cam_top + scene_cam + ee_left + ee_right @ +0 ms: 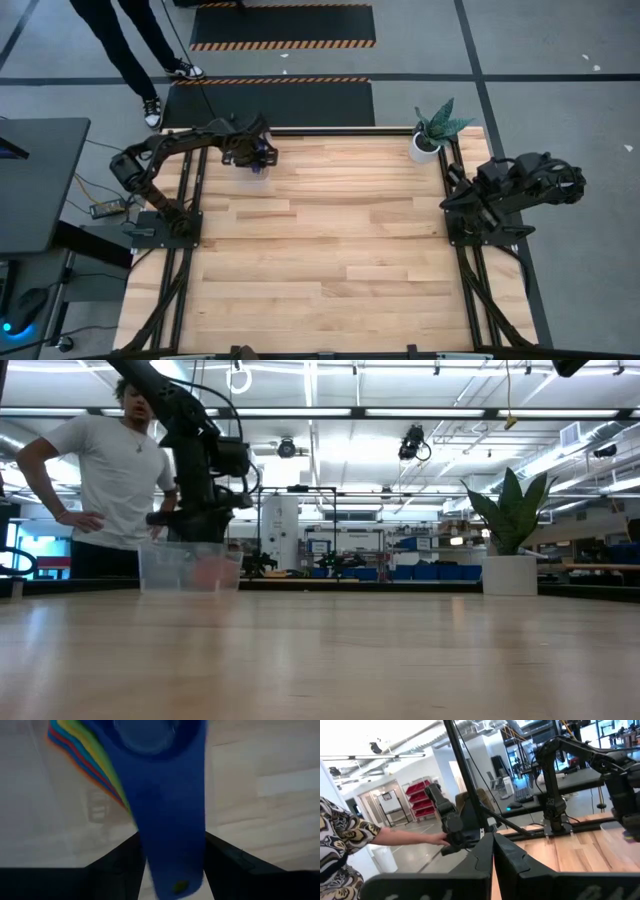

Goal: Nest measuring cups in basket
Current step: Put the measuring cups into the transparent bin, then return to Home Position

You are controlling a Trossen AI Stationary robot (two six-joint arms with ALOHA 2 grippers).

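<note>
1. Surface point(320, 260): pale wood planks in a dark frame, mostly bare.

2. Basket point(190, 567): clear low-walled bin at the far left corner of the surface, directly under the left arm's wrist. In the low view a reddish shape shows through its wall.

3. Measuring cups point(90, 755): a nested stack in the basket. The left wrist view shows flat handles fanned one over another in orange, red, green and yellow, with a big dark blue cup point(165, 795) on top, its long handle pointing back between the jaws.

4. Left gripper point(172, 857): hangs over the basket, jaws about half open, one on each side of the blue handle. Whether the fingers point(120, 865) press on the handle cannot be told; the handle fills most of the gap.

5. Right gripper point(493, 852): folded back at the right edge of the surface, well apart from the basket, jaws closed together and holding nothing.

6. Potted plant point(434, 130): white pot with green pointed leaves at the far right corner, just beside the right arm's base.

7. Person point(110, 470): in a white shirt, standing behind the far left edge, partly behind the left arm.

8. Second person: a patterned sleeve point(342, 845) and a hand showing in the right wrist view, off the surface.
</note>
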